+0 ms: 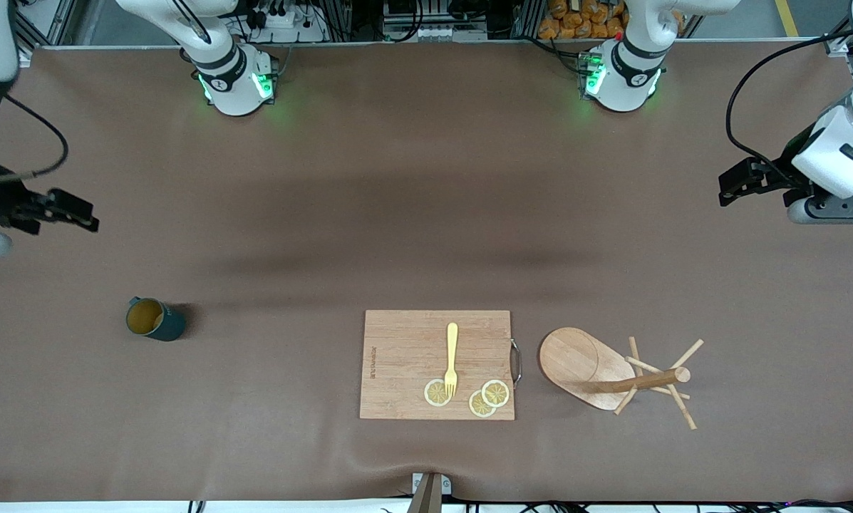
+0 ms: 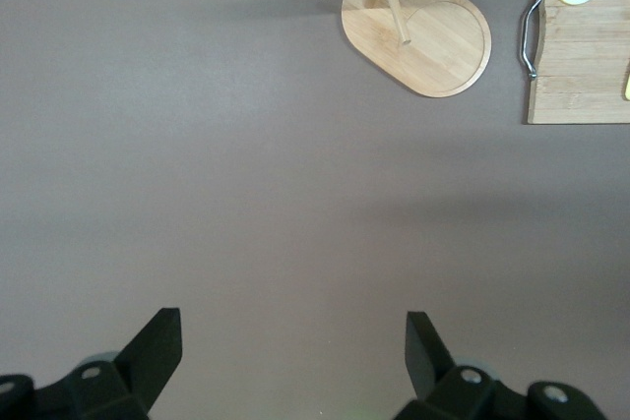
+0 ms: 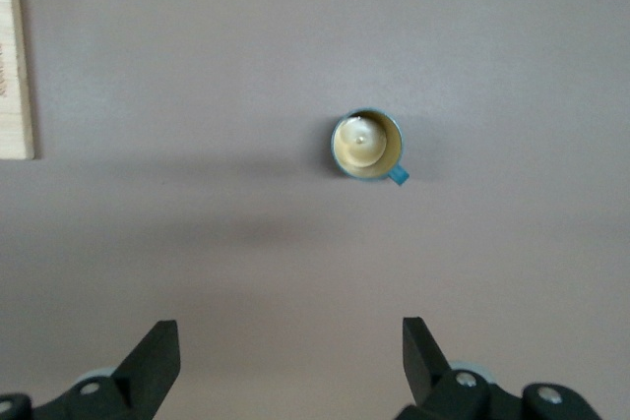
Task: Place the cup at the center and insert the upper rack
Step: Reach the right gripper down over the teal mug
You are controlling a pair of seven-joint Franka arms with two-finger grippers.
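The cup (image 1: 154, 319), dark teal with a tan inside, stands upright on the table toward the right arm's end; in the right wrist view the cup (image 3: 366, 145) is seen from above with its small handle. The upper rack (image 1: 588, 365), a light wooden mug tree, stands upright beside the cutting board, toward the left arm's end, and its oval base (image 2: 423, 31) shows in the left wrist view. My right gripper (image 3: 290, 336) hangs open and empty, apart from the cup. My left gripper (image 2: 292, 327) is open over bare table, well away from the rack.
A rectangular wooden cutting board (image 1: 405, 342) with a metal handle lies mid-table, nearer the front camera. On it are a yellow fork (image 1: 452, 360) and three lemon slices (image 1: 437, 392). Brown mat covers the table between the cup and the board.
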